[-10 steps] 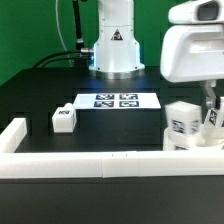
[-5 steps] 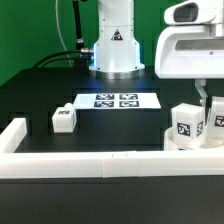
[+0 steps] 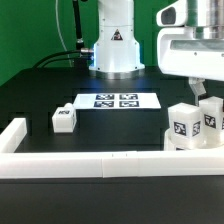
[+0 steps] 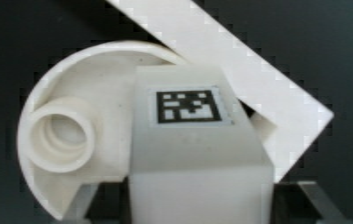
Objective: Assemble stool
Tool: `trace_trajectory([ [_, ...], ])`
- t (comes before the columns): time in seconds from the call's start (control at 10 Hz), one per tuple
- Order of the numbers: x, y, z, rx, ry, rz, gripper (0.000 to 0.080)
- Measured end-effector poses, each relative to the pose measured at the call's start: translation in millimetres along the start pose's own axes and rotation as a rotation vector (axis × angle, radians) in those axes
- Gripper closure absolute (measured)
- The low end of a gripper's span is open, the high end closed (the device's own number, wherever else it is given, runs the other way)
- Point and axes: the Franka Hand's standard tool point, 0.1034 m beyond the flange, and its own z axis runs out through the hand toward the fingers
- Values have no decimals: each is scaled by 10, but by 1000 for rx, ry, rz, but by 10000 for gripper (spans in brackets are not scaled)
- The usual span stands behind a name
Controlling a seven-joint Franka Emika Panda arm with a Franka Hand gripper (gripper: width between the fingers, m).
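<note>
The white round seat (image 3: 190,141) lies at the exterior view's right, against the front rail. Two blocky tagged legs stand on it, one (image 3: 183,122) nearer the middle and one (image 3: 211,121) further right. A third leg (image 3: 64,118) lies loose at the exterior view's left. My gripper (image 3: 206,98) is closed on the right-hand standing leg. In the wrist view that leg (image 4: 192,120) stands on the seat (image 4: 88,95) between my gripper's (image 4: 201,203) fingers. An empty socket (image 4: 59,136) shows beside it.
The marker board (image 3: 116,101) lies at the table's middle back, before the robot base (image 3: 113,45). The long white rail (image 3: 100,162) runs along the front and turns back at the left corner (image 3: 15,130). It also crosses the wrist view (image 4: 226,50).
My gripper has moved a little on the level, still holding the right-hand standing leg. The loose leg stays where it was.
</note>
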Motion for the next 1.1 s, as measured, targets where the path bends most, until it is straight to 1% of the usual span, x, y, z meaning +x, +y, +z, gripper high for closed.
trace_trajectory([
  [0.2, 0, 12, 0, 2, -7, 170, 459],
  [0.3, 3, 13, 0, 4, -10, 211, 459],
  [0.4, -1, 14, 5, 3, -10, 182, 459],
  [0.5, -18, 13, 7, -2, -11, 136, 303],
  [0.6, -107, 2, -8, -35, -22, 61, 200],
  [0.7, -160, -30, -36, -43, -32, -21, 200],
  [0.8, -197, -33, -64, -58, -47, -174, 160],
  [0.9, -242, -43, -85, -71, -60, -330, 153],
  [1.0, -266, -70, -100, -67, -64, -448, 153],
  [1.1, -237, -101, -93, -34, -41, -465, 153],
])
